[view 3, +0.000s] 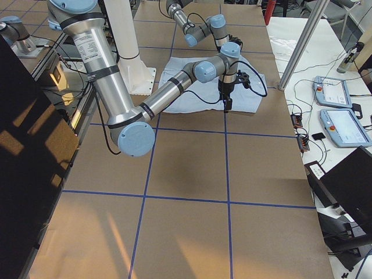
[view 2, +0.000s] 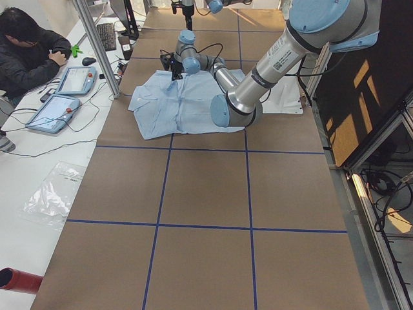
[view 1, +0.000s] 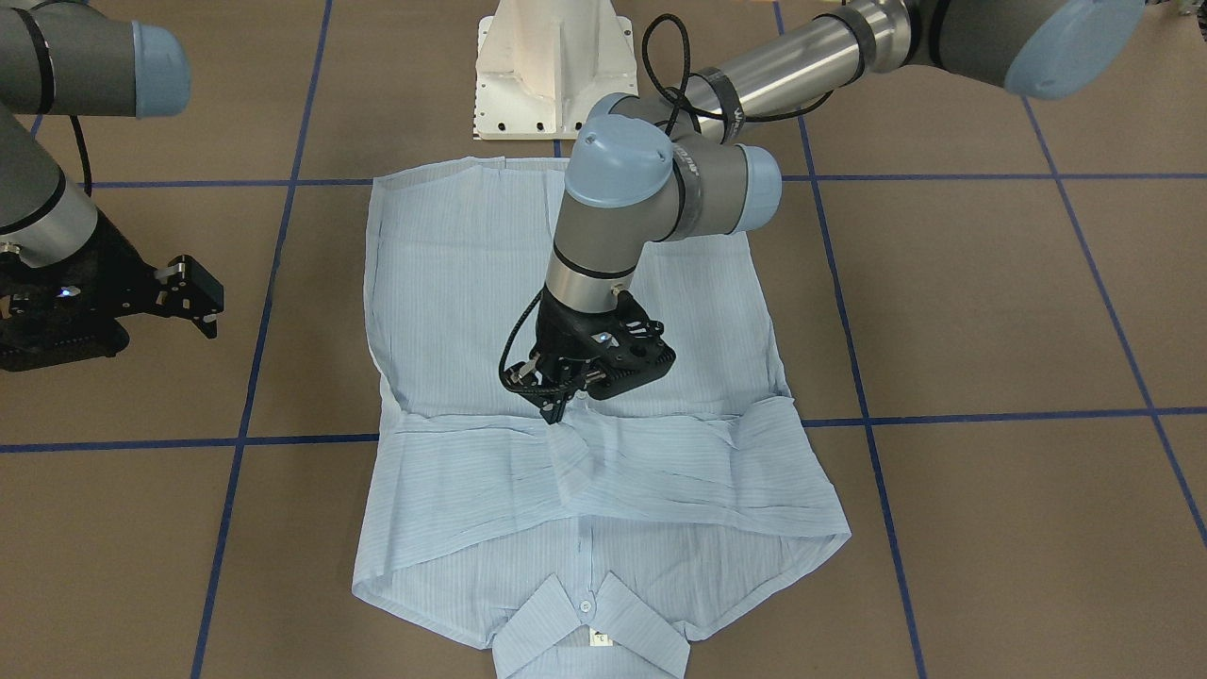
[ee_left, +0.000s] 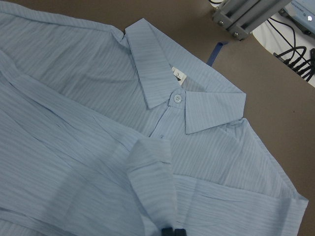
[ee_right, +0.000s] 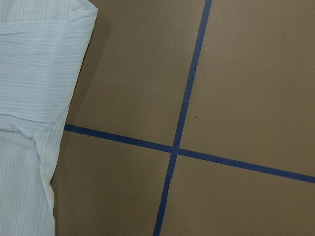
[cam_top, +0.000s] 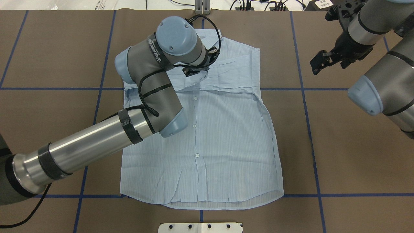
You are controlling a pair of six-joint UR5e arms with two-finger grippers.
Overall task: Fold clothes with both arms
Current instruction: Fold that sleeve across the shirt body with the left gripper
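Observation:
The light-blue striped shirt (cam_top: 220, 136) lies flat and buttoned on the brown table, collar (view 1: 589, 632) and white neck tag (ee_left: 178, 74) at the far end from the robot. Both sleeves are folded across the chest (view 1: 660, 471). My left gripper (view 1: 554, 415) stands over the chest, shut on the cuff end of one sleeve (ee_left: 152, 167), which is lifted slightly off the shirt; its shut fingertips (ee_left: 172, 231) show in the left wrist view. My right gripper (cam_top: 318, 64) is open and empty, above bare table beside the shirt's shoulder edge (ee_right: 29, 73).
The white pedestal base (view 1: 552, 66) stands just behind the shirt's hem. Blue tape lines (ee_right: 182, 113) grid the brown table. An aluminium post (ee_left: 246, 17) stands beyond the collar. A seated person (view 2: 29, 51) and two tablets (view 2: 55, 113) are off the far side.

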